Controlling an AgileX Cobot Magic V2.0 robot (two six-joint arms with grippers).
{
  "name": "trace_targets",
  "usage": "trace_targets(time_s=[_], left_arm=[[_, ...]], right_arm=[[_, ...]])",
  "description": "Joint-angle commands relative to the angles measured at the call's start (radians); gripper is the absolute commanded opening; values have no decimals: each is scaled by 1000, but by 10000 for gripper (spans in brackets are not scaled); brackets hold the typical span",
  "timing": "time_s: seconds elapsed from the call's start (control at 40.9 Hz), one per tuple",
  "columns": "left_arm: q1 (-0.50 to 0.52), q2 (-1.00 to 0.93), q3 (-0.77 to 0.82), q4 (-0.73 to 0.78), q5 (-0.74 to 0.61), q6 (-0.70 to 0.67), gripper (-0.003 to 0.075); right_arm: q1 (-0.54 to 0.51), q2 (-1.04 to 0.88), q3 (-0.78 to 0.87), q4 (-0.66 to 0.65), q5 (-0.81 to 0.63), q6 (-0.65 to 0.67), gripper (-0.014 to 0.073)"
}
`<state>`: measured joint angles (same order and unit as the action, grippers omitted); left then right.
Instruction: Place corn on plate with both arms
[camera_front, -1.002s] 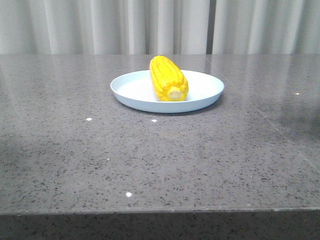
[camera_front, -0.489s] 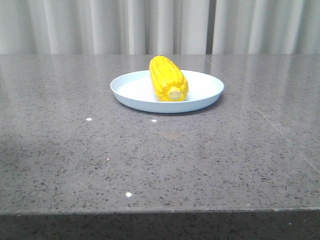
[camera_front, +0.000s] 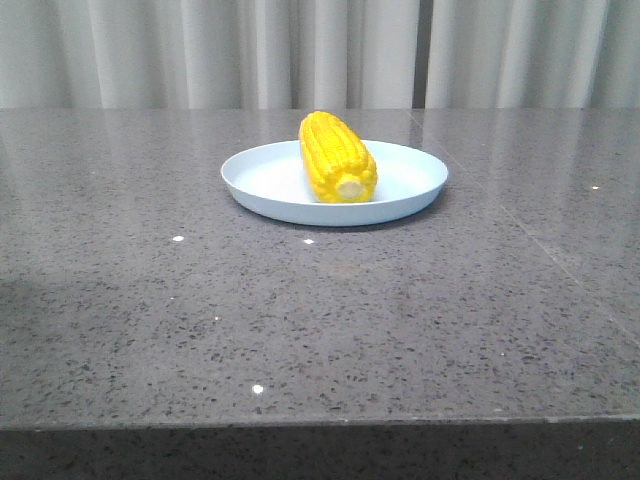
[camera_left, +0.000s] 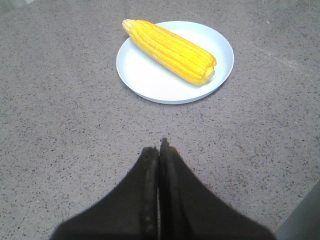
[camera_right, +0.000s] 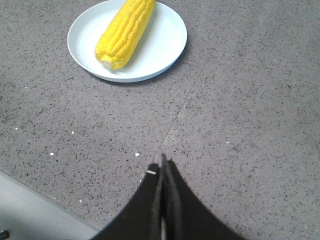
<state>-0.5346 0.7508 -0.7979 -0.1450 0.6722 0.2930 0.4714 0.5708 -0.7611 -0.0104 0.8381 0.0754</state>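
Nearest to me, the left gripper (camera_left: 159, 150) has its fingers pressed together with nothing between them, hanging over bare grey speckled tabletop (camera_front: 320, 330), well short of the plate. The right gripper (camera_right: 162, 167) is pinched closed and empty too, just past a seam in the stone. Neither arm shows in the front view, so I judge both are pulled back toward my side of the table.

Farther out, the corn (camera_front: 337, 158) lies on its side inside the pale blue-white plate (camera_front: 260, 180), its pale cut end facing me and its tapered tip pointing away toward the curtain (camera_front: 320, 50). From the left wrist the cob (camera_left: 170, 51) runs diagonally across the dish, its tip reaching about to the rim.

To my eye the placing is done. The step in hand is just parking: I'd keep both grippers high and clear of the plate, so nothing nudges the rim or rolls the cob.
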Motion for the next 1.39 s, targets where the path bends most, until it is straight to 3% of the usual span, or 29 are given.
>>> trace_targets(time_s=[0.0,0.415,0.489,0.708,0.855,1.075,1.368], left_arm=[[-6,-5,-26,-10,-80,-10,-20],[-3,-15,-16,-9,-85,-10,-20],[26,-54,23,41,-135,-8,-20],[195,-309,324,41,-483,-8,-20],[329,-493,525,41,-638,-8,-20],[480,-683,710,12,-661,-8,-20],[506,-779,806,8,-723,-8,-20]], right_arm=[[0,1,-24,-6,-74,-6,-67],[0,1,-24,-6,-74,-6,-67],[0,1,-24,-6,-75,-6,-67],[0,1,-24,-6,-75,-6,-67],[0,1,-24,-6,-75,-6,-67],[0,1,-24,-6,-75,-6,-67],[0,1,-24,-6,-76,-6,-67]])
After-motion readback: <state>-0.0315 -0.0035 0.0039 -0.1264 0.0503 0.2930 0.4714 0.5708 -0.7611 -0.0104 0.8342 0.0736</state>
